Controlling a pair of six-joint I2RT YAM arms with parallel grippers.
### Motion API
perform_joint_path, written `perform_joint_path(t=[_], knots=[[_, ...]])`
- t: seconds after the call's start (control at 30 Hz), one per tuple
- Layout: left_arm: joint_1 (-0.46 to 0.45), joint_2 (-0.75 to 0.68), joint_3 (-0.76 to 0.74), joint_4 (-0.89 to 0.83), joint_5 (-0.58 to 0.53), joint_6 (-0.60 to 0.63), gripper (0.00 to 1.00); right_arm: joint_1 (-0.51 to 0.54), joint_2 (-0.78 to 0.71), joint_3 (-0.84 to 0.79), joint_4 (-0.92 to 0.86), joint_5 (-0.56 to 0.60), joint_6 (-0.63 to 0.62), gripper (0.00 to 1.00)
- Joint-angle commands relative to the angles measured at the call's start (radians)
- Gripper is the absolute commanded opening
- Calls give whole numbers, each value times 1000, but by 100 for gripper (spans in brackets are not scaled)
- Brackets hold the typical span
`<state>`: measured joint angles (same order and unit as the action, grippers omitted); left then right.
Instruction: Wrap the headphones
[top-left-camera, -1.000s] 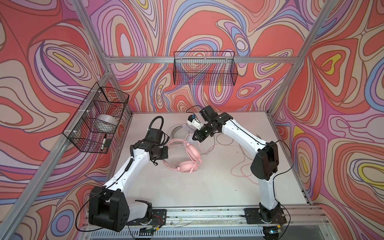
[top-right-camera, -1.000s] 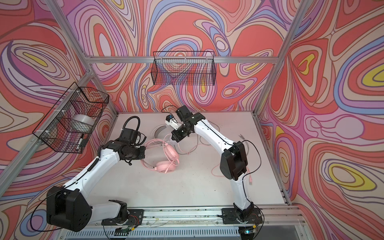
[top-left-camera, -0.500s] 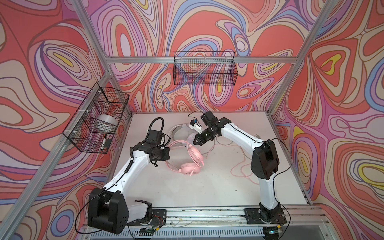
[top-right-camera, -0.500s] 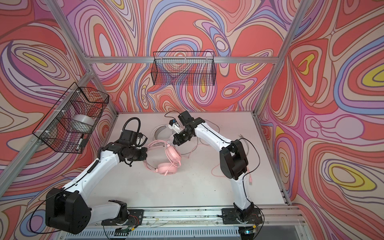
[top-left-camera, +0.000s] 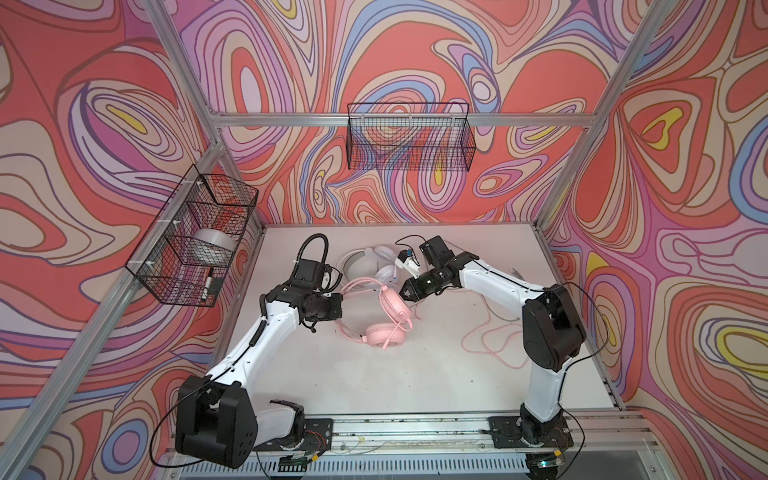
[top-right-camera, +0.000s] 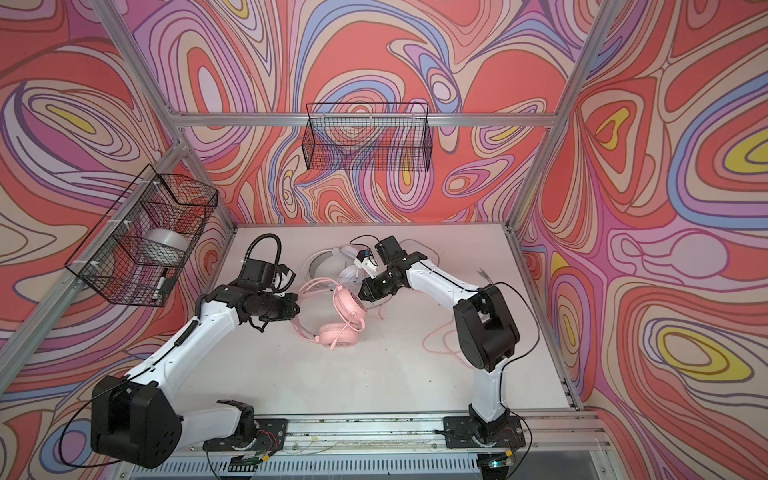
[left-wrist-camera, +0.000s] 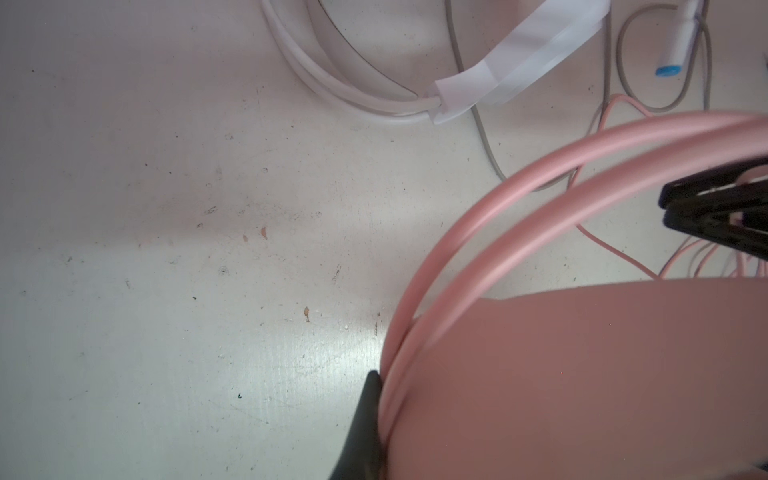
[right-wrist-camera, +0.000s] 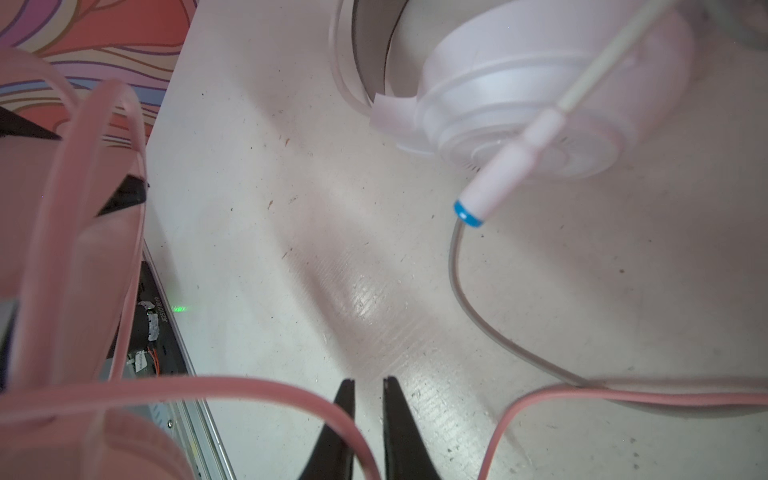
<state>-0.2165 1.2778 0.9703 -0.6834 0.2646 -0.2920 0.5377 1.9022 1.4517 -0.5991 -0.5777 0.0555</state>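
The pink headphones stand tilted mid-table, one earcup low on the table. My left gripper is shut on their pink headband; in the left wrist view only one black finger shows against the band. My right gripper hovers at the upper pink earcup, jaws a narrow gap apart, with the pink cable crossing one finger and dropping into the gap. The white headphones lie behind, with both earcups showing.
The white headphones' microphone arm ends in a blue tip. Loose pink cable loops lie on the table by the right arm. Wire baskets hang on the left wall and back wall.
My right gripper has come forward and down from near the white headphones to the pink earcup, and its jaws have parted slightly. The left arm has barely moved.
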Motion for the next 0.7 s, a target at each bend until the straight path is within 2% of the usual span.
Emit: perform_joint_path(t=[0.0,0.47,0.67], knots=[[-4,-23,-2,47,70,-30,0,-5,-29,-70,101,-33,40,18],[7,-17,1,78,65,-107,0,-16,-72,-311,356,-96,107,20],[38,-26,-3,109,81,-167,0,-16,-66,-408,475,-150,150,26]])
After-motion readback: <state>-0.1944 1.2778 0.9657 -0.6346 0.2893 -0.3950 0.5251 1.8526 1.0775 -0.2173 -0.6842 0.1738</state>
